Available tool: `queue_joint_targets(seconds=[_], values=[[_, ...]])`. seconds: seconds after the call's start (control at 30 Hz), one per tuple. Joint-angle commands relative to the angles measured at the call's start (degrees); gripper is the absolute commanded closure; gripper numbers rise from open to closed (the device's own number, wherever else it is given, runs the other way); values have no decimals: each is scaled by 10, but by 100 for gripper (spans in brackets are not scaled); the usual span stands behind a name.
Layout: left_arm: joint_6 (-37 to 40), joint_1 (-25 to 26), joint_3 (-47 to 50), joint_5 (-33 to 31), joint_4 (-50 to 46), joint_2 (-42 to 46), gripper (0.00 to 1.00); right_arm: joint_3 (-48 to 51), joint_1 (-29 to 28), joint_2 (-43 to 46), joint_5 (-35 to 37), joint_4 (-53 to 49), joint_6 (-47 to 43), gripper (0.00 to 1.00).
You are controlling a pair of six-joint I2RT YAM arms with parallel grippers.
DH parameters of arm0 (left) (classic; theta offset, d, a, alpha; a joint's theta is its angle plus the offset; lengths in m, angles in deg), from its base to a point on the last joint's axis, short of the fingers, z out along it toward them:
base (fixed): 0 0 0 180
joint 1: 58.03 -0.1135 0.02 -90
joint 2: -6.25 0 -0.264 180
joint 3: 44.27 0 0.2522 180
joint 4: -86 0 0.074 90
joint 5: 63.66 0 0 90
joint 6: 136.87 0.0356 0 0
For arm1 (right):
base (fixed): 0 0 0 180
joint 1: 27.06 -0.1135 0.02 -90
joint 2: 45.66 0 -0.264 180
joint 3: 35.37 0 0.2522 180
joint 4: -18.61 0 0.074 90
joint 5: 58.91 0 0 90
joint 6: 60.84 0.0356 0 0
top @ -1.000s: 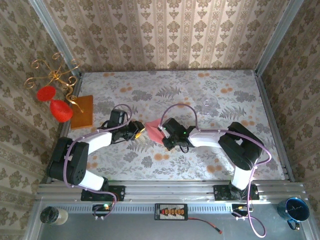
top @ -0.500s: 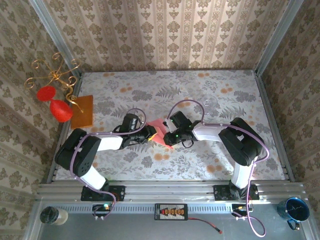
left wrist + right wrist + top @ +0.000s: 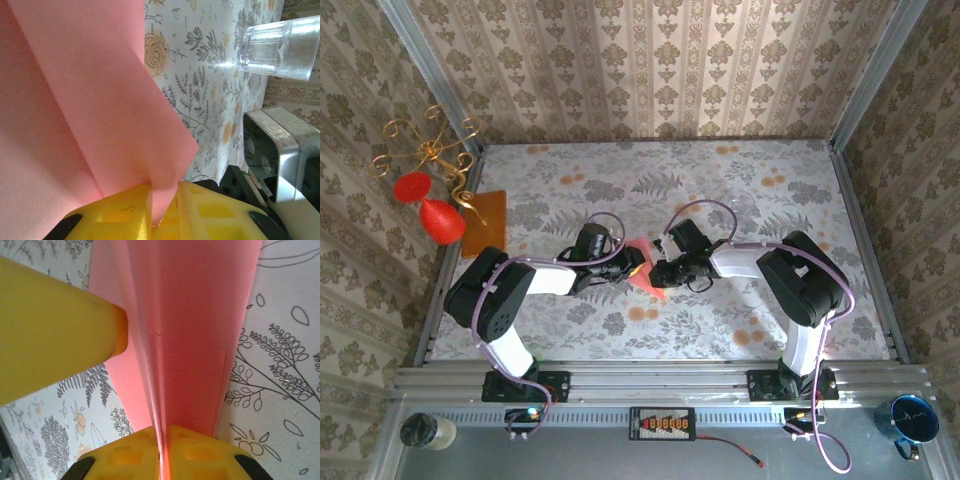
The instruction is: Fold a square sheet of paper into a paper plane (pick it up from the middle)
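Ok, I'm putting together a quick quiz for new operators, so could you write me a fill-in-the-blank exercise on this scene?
1. The left gripper and the right gripper each have their fingers around the ____ paper.
2. Beyond the paper, a clear ____ stands on the table.
3. The orange sheet lies near the table's ____ edge.

Missing words: pink; glass; left.

Arms [image 3: 745, 262] white with black joints; lilac cables [image 3: 695, 204] loop over each; fingers [image 3: 115, 216] yellow, seemingly pocketed plastic.
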Motion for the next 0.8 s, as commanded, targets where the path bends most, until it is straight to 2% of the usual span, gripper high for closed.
queue_joint_targets(seconds=[0.0,0.33,0.77], values=[[-2,4,-13,14,9,-8,80,9,11,-15,-38,8,28,87],[8,5,-12,14,5,0,81,-7,29,-30,-92,-5,53,90],[21,7,-45,29,-12,-31,82,-18,36,-37,-100,-22,57,90]])
